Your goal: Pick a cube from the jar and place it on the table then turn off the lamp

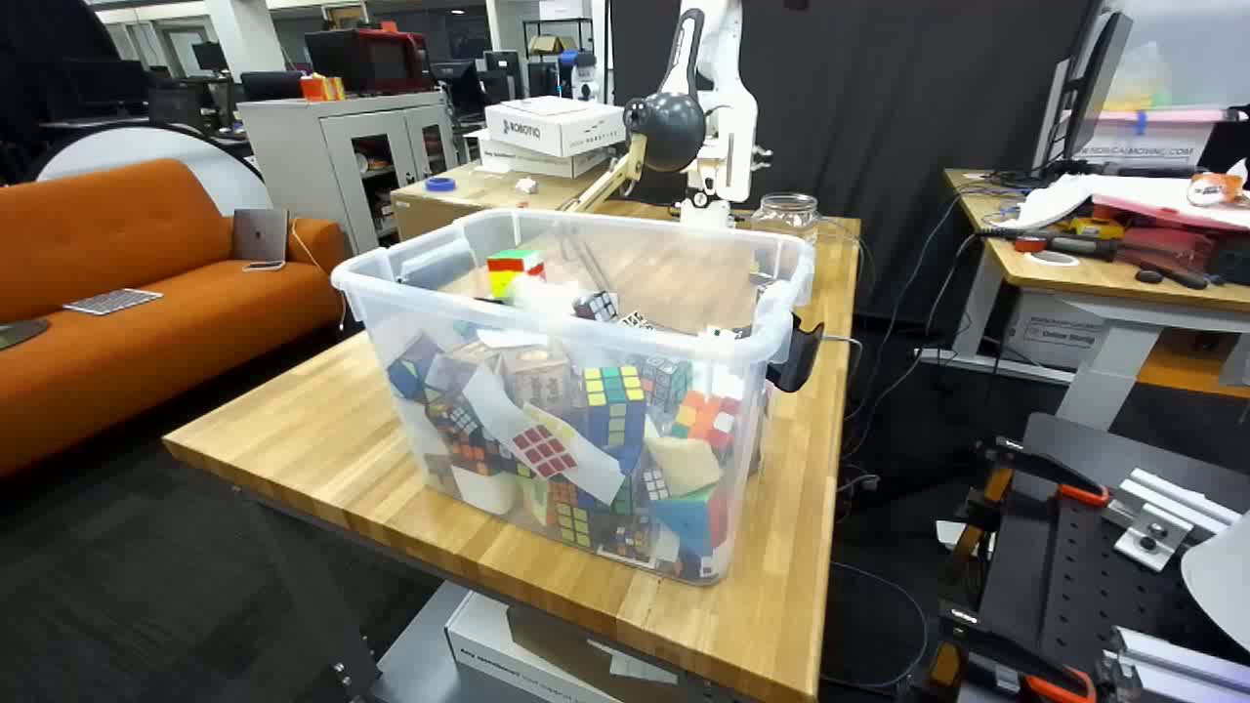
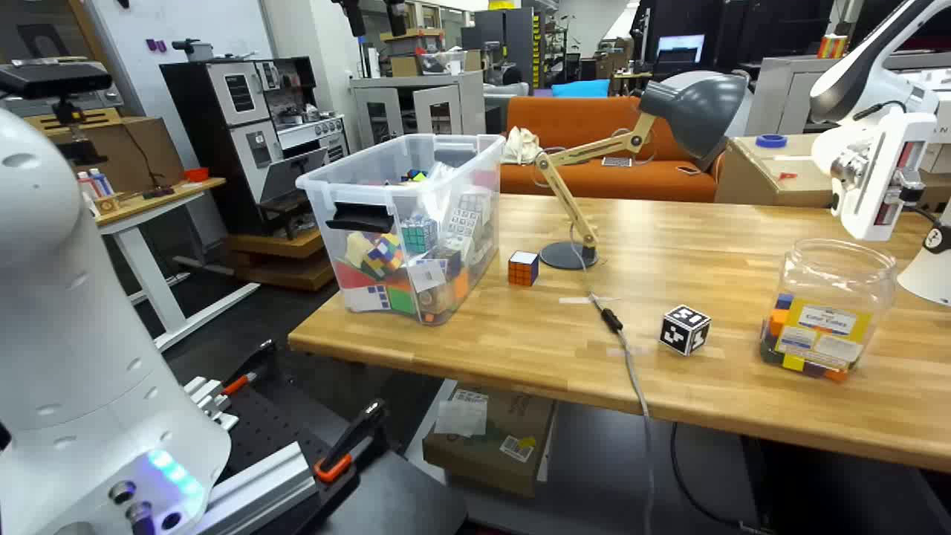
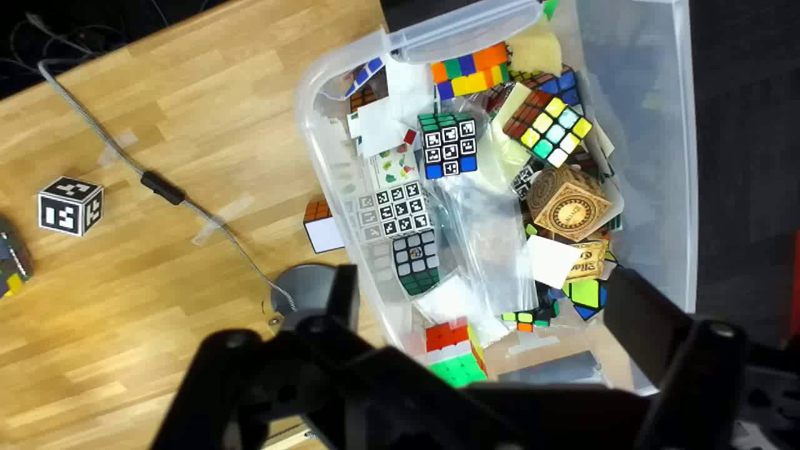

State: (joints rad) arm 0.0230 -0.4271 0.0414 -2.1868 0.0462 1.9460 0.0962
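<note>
Closest to the lens in the wrist view, the end effector (image 3: 494, 311) is poking in from 6 o'clock with its jaws standing wide apart, gripping nothing. I'm using the gap between the tips as clock centre and going left to right.

Way out between 9 and 10, a black-and-white cube (image 3: 70, 206) is sitting on the bench (image 3: 156, 350). Then the lamp base (image 3: 306, 284) is showing around 9, and an orange-and-white cube (image 3: 322, 228) is resting around 10, just beside the storage bin (image 3: 650, 187). That bin is separate from the jar, and its long axis is running roughly from 11:30 to 5:30, so the jaws are facing each other across its width.

Inside, a grey-faced cube (image 3: 415, 253) is lying around 10 near the wall, a red-and-green cube (image 3: 456, 353) is sitting around 7, and a brown patterned cube (image 3: 572, 206) is perching around 1. Task is wanting a cube from the jar, not one of these. What look like the fingertips (image 2: 396, 18) are showing at the top edge of an exterior view, well above the rim, so I'm guessing it's needing a long drop plus a move toward 9.
</note>
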